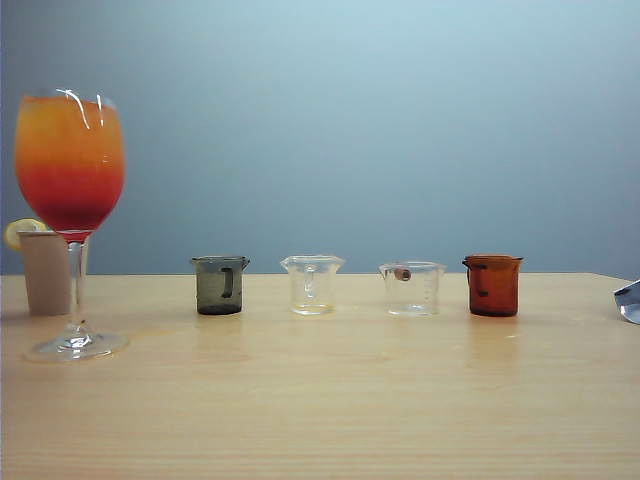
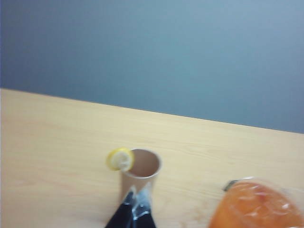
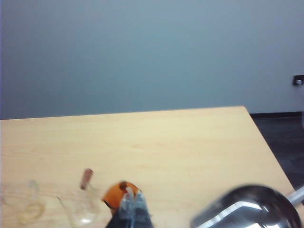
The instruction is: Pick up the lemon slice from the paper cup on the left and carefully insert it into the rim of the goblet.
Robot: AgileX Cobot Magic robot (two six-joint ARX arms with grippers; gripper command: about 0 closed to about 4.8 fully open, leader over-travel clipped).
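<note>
Left gripper (image 2: 135, 203), clenched empty, hovers near the paper cup (image 2: 140, 178); right gripper (image 3: 132, 203), clenched too, far from it.

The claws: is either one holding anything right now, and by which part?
Nothing is held. The left claw is shut, short of the cup with the lemon slice; the right claw looks shut and empty.

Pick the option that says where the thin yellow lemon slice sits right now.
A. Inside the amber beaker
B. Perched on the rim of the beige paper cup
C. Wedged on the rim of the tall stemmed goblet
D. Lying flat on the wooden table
B: the thin yellow lemon slice perches on the rim of the beige paper cup, with the left end effector shut just short of the cup.
</note>
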